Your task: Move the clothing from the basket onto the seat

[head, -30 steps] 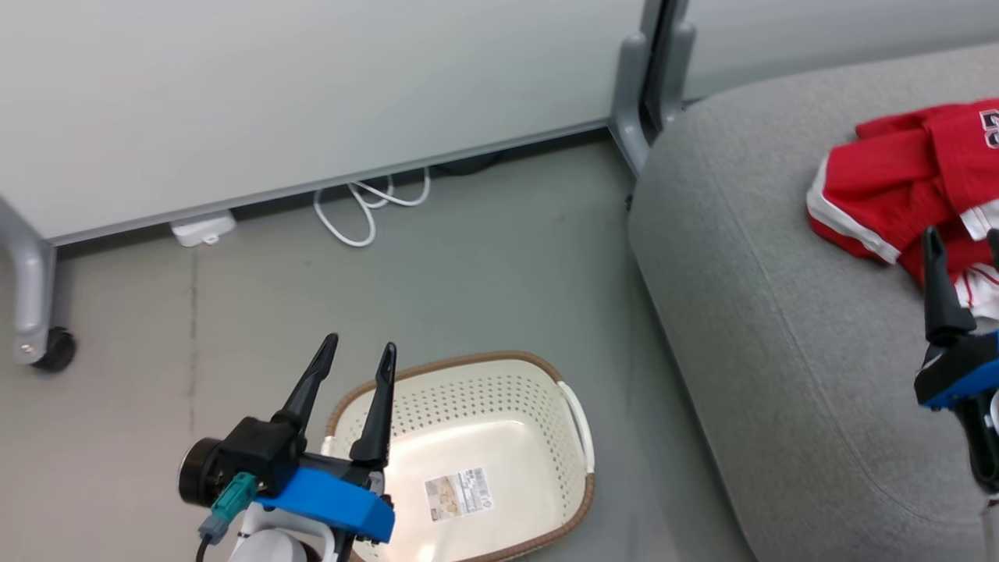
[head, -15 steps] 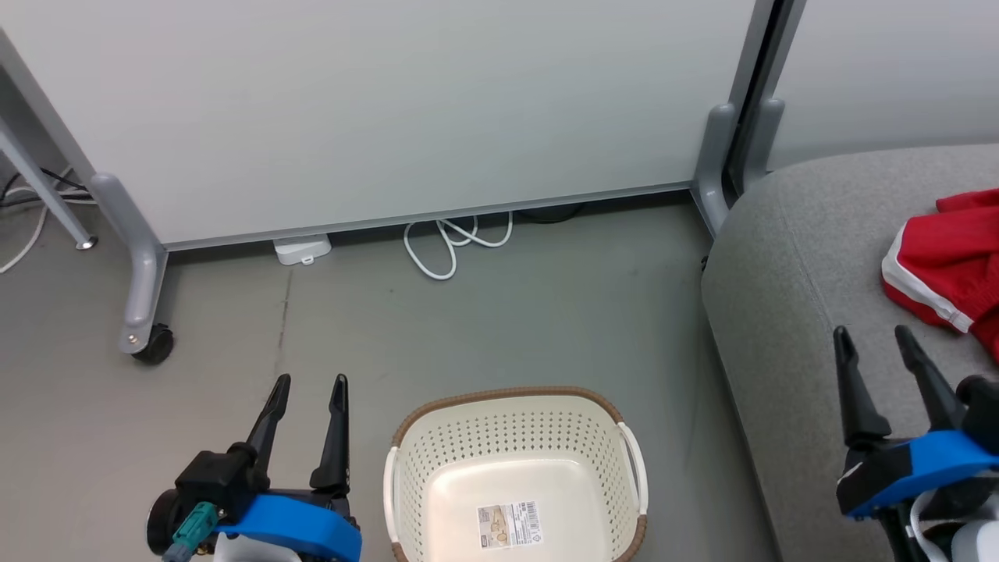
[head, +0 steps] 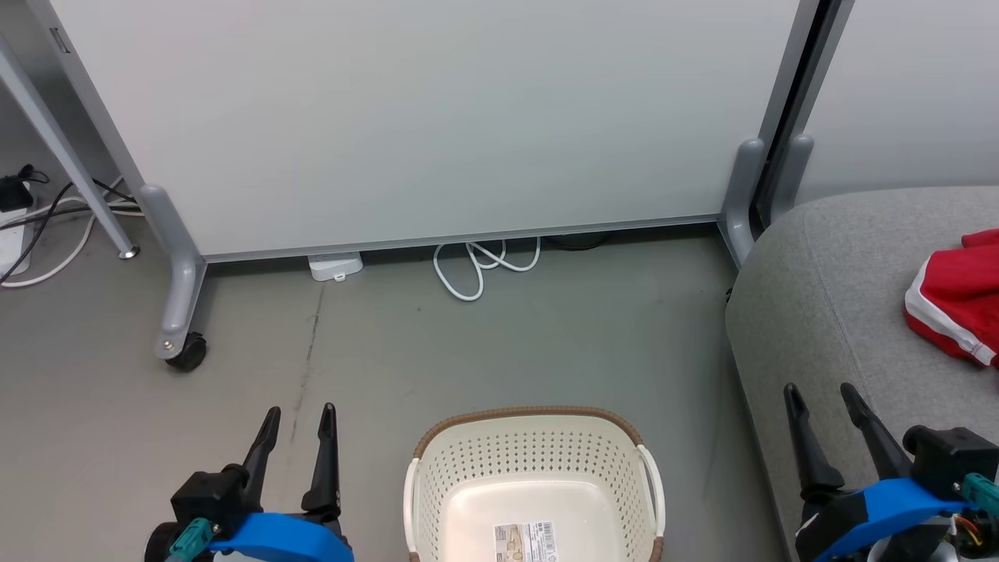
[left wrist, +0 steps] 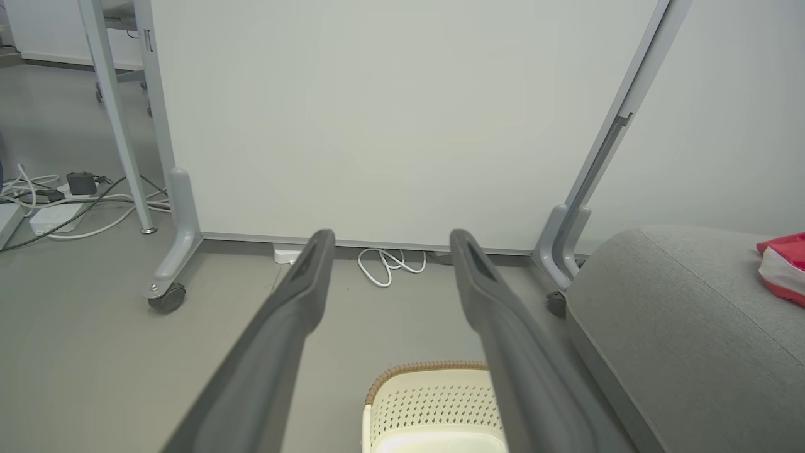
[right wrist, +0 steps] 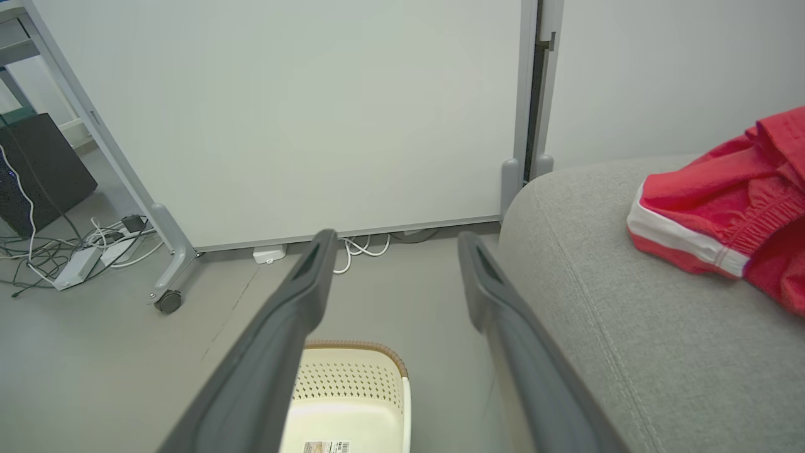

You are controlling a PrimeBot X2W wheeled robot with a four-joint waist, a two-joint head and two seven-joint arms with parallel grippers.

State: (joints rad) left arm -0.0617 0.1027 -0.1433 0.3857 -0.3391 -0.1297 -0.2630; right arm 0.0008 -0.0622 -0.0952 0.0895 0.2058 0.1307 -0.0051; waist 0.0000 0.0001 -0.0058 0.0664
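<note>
Red clothing (head: 956, 300) with white trim lies on the grey seat (head: 827, 304) at the right; it also shows in the right wrist view (right wrist: 723, 207) and at the left wrist view's edge (left wrist: 783, 267). The cream basket (head: 535, 437) with its brown rim stands on the floor at bottom centre, holding nothing but a label on its bottom. My left gripper (head: 300, 413) is open to the basket's left, over the floor. My right gripper (head: 819, 392) is open over the seat's front corner, well short of the clothing. Nothing is between either pair of fingers.
A white partition panel (head: 437, 117) on grey wheeled legs (head: 178, 312) stands behind the basket. A looped white cable (head: 476, 269) and a white adapter (head: 335, 266) lie at its foot. More cables (head: 39, 234) run at the far left.
The head camera has swung left and up, so basket and seat shifted right in view. Both grippers have drawn back low, the right one away from the clothing on the seat.
</note>
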